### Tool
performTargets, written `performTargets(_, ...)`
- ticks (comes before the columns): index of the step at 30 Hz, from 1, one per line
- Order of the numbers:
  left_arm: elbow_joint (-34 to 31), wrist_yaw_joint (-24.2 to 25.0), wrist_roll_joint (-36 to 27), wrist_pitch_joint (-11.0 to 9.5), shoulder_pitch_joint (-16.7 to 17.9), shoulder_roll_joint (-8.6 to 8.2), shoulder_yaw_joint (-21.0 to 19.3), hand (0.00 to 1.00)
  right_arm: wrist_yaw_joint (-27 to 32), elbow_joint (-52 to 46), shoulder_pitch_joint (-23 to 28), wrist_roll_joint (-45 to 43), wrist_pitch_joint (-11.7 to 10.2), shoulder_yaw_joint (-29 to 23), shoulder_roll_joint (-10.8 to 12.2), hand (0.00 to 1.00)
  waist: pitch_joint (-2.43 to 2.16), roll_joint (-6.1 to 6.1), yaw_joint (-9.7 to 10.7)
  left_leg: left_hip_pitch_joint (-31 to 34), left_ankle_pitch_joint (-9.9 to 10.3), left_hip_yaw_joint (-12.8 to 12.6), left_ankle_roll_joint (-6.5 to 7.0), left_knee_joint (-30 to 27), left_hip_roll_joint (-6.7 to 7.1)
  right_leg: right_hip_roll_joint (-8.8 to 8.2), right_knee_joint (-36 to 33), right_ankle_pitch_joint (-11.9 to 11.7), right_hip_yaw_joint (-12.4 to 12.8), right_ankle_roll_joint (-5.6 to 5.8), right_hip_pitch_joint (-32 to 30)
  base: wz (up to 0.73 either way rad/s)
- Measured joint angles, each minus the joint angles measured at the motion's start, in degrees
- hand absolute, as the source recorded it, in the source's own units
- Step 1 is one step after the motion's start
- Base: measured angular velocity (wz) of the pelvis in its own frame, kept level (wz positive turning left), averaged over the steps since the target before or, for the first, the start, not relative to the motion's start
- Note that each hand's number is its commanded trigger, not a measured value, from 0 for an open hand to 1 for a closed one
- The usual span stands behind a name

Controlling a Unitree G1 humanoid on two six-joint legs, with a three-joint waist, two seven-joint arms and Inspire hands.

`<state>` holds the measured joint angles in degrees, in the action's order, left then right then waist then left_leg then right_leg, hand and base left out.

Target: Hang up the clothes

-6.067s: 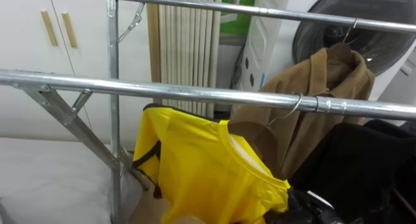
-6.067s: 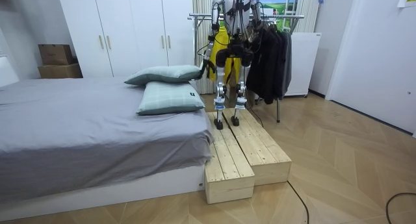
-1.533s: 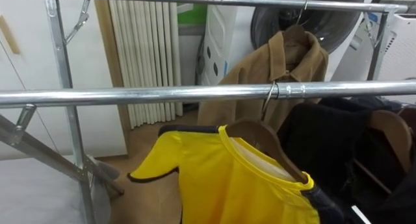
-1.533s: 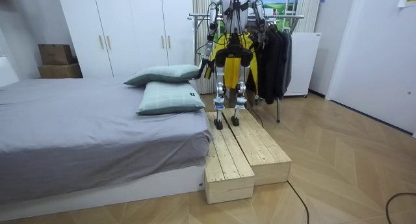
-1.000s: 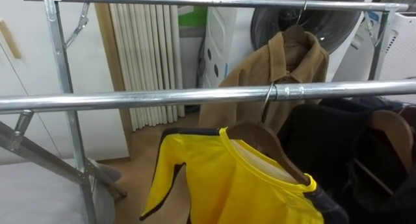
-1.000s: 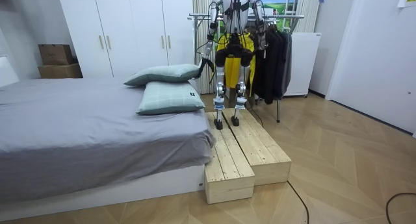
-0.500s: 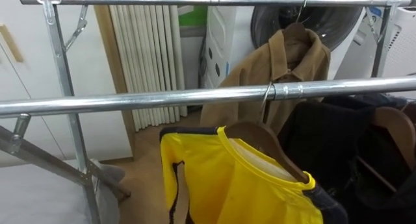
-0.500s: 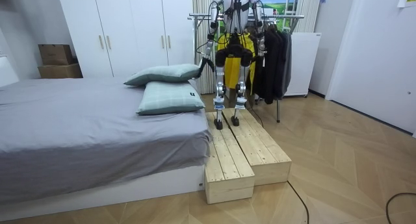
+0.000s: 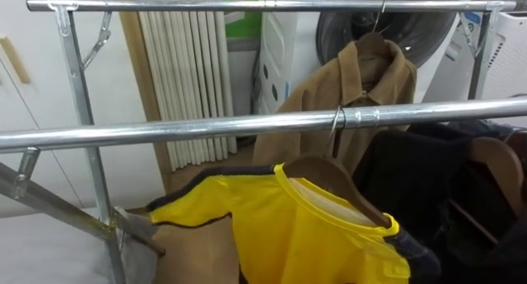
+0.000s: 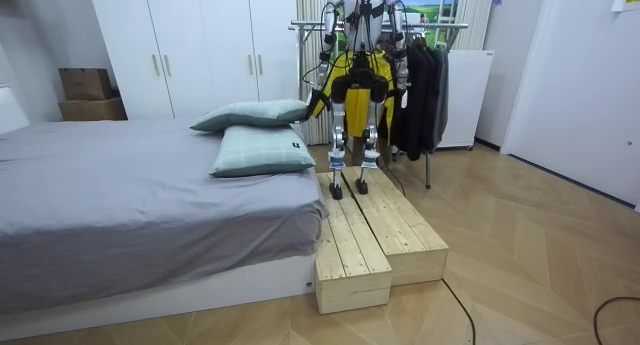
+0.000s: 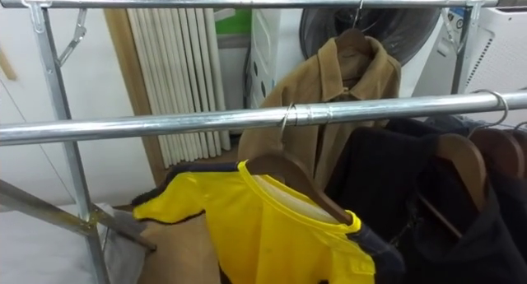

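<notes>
Yellow shirt (image 9: 288, 226) hung on near rail (image 9: 165, 132) — bare leftward, dark clothes (image 9: 428, 177) rightward — left hand (image 10: 317, 93), right hand (image 10: 402, 93), grip unclear

Bright, even light from overhead fills the room. The near rail (image 9: 206, 129) carries a long white streak of glare, and the far rail (image 9: 247, 4) glints too. The yellow shirt (image 9: 313, 235) shows soft shading in its folds. The floor (image 10: 530, 245) has a mild sheen, with faint shadow beside the bed (image 10: 120, 195).
</notes>
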<state>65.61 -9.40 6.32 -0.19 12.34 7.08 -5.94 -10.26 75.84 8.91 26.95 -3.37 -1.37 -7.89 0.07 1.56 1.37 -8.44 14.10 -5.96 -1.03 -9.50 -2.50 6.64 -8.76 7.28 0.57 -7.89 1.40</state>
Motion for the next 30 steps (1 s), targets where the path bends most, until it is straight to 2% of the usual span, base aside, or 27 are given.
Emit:
performTargets(2, 1.0, 0.9, -1.7, 0.4, -0.6, 0.07, 0.0, 0.00, 0.1, 0.2, 0.0, 0.7, 1.0, -0.1, 0.0, 0.00, -0.19, -0.28, 0.1, 0.1, 0.0, 0.0, 0.00, 0.0, 0.01, -0.01, 0.0, 0.0, 0.0, 0.00, -0.1, 0.00)
performTargets(7, 1.3, 3.9, -5.8, 1.6, -0.3, 0.45, 0.2, 0.00, 0.3, 0.0, -0.2, -2.2, 2.1, -2.1, -0.1, 0.00, -0.25, -0.53, 0.1, 0.0, 0.0, 0.0, 0.00, 0.0, 0.02, -0.10, 0.0, 0.0, -0.6, -0.05, 0.1, 0.02)
performTargets(11, 1.3, 7.0, -10.8, 2.7, -0.5, 0.76, 1.3, 0.00, 2.0, -0.3, -0.8, -4.6, 2.2, -2.3, -0.3, 0.00, -0.03, -0.85, 0.3, 0.0, 0.0, 0.0, 0.00, 0.0, 0.03, -0.16, 0.1, 0.0, -0.7, -0.07, 0.3, 0.03)
performTargets(16, 2.2, 9.9, -13.7, 2.8, -0.6, 1.06, 2.6, 0.00, 4.6, -0.6, -1.3, -6.4, 2.2, -2.3, -0.5, 0.00, 0.12, -1.53, 0.3, 0.1, 0.0, 0.0, 0.00, 0.1, 0.05, -0.16, 0.1, 0.0, -0.5, -0.08, 0.0, -0.01)
performTargets(20, 3.1, 11.2, -13.6, 3.8, -0.9, 1.26, 2.7, 0.00, 5.1, -0.6, -1.6, -6.9, 2.2, -2.6, -0.5, 0.00, 0.12, -1.84, 0.3, 0.1, 0.0, 0.3, 0.00, 0.1, 0.05, -0.14, 0.1, 0.1, -0.5, -0.09, 0.0, 0.00)
performTargets(25, 3.5, 12.4, -13.6, 4.0, -1.6, 1.45, 2.7, 0.00, 4.0, -0.3, -1.5, -6.9, 2.3, -2.7, -0.8, 0.00, 0.05, -1.80, 0.3, 0.1, 0.0, 0.3, 0.00, 0.1, 0.06, -0.14, 0.1, 0.1, -0.4, -0.09, 0.0, 0.00)
performTargets(30, 3.4, 13.0, -13.5, 4.5, -1.8, 1.78, 2.7, 0.00, 3.1, -0.3, -1.8, -6.9, 3.5, -2.7, -0.9, 0.00, 0.08, -1.69, 0.5, 0.1, 0.0, 0.3, 0.00, 0.1, 0.06, -0.14, 0.1, 0.1, -0.4, -0.09, 0.0, 0.00)
